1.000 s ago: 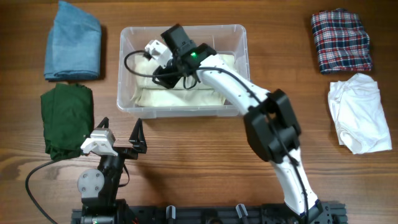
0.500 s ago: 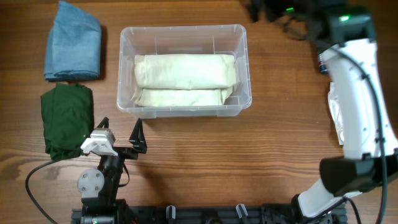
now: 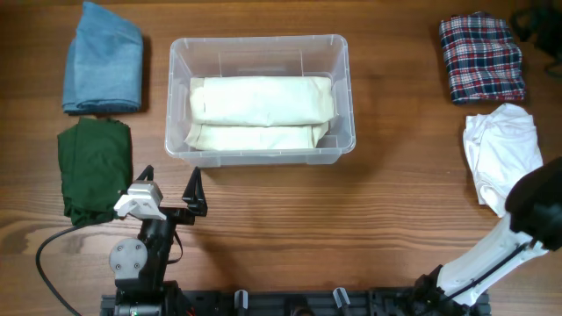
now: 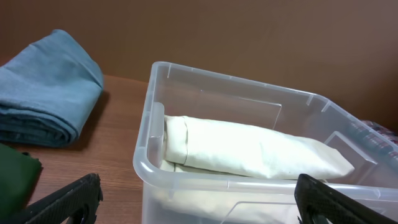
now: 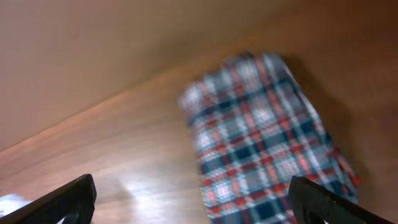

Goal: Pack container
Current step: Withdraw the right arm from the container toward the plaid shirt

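Note:
The clear container (image 3: 261, 41) stands at the middle of the table with two folded cream cloths (image 3: 262, 98) lying side by side in it. My left gripper (image 3: 169, 195) rests near the front edge, open and empty, facing the container's front wall (image 4: 186, 199). In the left wrist view a cream cloth (image 4: 249, 146) shows through the tub. My right gripper (image 5: 193, 208) hovers open and empty over the wood beside the folded plaid cloth (image 5: 267, 143) at the far right. In the overhead view only its dark tip shows at the top right edge.
A folded blue cloth (image 3: 104, 57) and a dark green cloth (image 3: 92, 171) lie left of the container. The plaid cloth (image 3: 481, 57) and a crumpled white cloth (image 3: 505, 162) lie at the right. The right arm (image 3: 527, 219) rises over the white cloth's near corner.
My right gripper has opened, left the container and swung to the far right by the plaid cloth. The cream cloth it was over stays in the tub. The left arm has not moved.

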You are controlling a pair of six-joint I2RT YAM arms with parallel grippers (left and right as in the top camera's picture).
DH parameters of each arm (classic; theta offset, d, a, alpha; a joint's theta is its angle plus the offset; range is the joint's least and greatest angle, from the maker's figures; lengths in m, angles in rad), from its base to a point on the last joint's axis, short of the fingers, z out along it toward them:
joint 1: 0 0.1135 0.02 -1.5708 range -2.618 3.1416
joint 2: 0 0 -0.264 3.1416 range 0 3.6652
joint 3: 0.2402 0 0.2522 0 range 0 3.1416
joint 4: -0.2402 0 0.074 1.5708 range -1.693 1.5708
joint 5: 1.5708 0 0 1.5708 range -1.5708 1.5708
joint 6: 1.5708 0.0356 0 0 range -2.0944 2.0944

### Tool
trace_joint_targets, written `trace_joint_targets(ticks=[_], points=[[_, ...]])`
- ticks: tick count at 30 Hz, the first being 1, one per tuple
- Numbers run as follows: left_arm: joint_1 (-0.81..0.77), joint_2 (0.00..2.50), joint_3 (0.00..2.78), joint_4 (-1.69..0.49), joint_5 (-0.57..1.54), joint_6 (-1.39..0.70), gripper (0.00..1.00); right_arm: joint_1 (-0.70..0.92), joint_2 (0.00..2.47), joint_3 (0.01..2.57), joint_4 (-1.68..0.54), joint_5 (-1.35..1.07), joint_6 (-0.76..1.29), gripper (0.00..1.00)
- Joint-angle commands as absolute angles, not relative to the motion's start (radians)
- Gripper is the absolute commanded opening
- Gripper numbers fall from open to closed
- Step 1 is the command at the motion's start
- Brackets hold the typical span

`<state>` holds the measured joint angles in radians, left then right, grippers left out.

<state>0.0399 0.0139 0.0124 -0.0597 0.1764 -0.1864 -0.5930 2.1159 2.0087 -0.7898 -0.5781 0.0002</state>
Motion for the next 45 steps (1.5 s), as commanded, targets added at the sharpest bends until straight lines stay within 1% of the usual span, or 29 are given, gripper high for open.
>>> trace_joint_targets(ticks=[1, 9, 19, 25, 31, 37, 45], points=[[0.045, 0.009, 0.006, -0.06, 0.167, -0.191, 1.0, -0.655, 2.209, 2.004, -0.798, -0.675, 0.011, 1.0], [0.045, 0.009, 0.006, -0.06, 0.167, -0.191, 1.0, -0.741, 2.335, 2.004, -0.794, -0.68, 0.001, 1.0], [0.045, 0.009, 0.006, -0.06, 0.167, -0.191, 1.0, -0.756, 2.436, 2.004, -0.778, -0.668, -0.026, 1.0], [0.045, 0.009, 0.006, -0.06, 0.167, -0.191, 1.0, -0.768, 2.475, 2.003, -0.756, -0.621, -0.027, 1.0], [0.045, 0.009, 0.006, -0.06, 0.167, -0.191, 1.0, -0.764, 2.539, 2.003, -0.722, -0.634, -0.022, 1.0], [0.045, 0.009, 0.006, -0.06, 0.167, -0.191, 1.0, -0.737, 2.62, 2.003, -0.683, -0.728, -0.019, 1.0], [0.045, 0.009, 0.006, -0.06, 0.167, -0.191, 1.0, -0.614, 2.68, 2.003, -0.591, -0.734, 0.057, 1.0]])
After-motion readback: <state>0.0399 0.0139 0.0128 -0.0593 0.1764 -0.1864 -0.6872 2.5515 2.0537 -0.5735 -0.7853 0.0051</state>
